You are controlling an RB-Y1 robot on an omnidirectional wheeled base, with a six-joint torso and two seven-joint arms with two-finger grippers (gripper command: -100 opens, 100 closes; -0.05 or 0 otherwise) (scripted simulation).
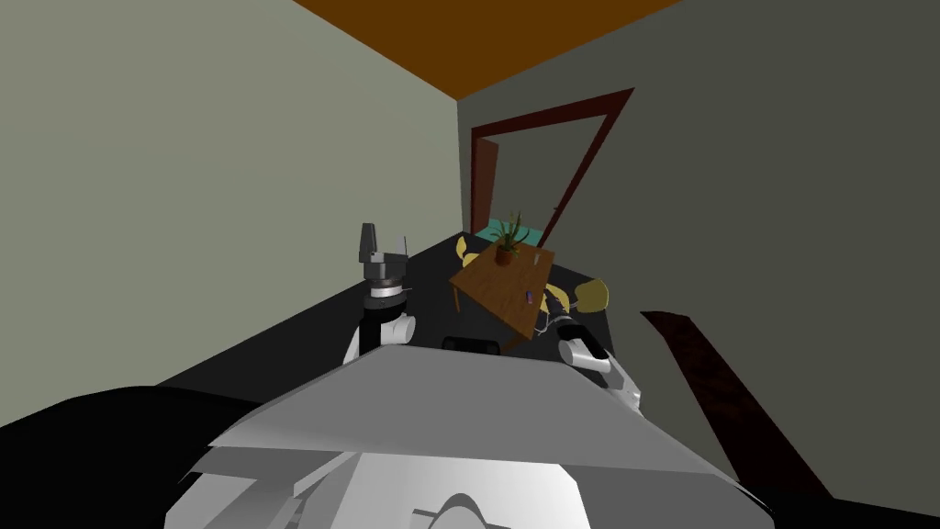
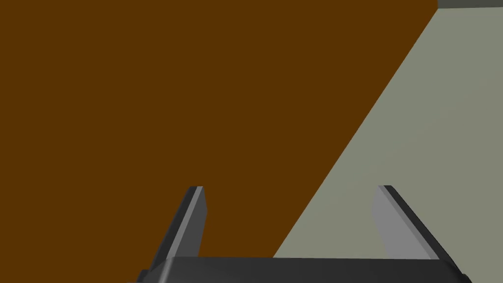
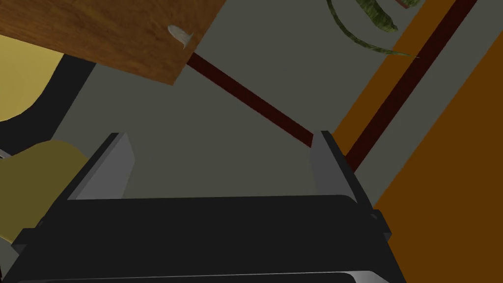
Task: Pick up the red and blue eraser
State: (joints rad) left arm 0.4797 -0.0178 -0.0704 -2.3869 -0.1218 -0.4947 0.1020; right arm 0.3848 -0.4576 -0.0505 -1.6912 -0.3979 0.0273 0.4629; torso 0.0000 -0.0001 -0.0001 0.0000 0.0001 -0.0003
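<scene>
A brown wooden table (image 1: pixel 486 280) stands on the dark floor (image 1: pixel 424 280). A green plant in a reddish pot (image 1: pixel 506 246) sits on it (near the far edge). A tiny red and blue eraser (image 1: pixel 530 296) lies near the closer edge, well apart from the plant.
</scene>
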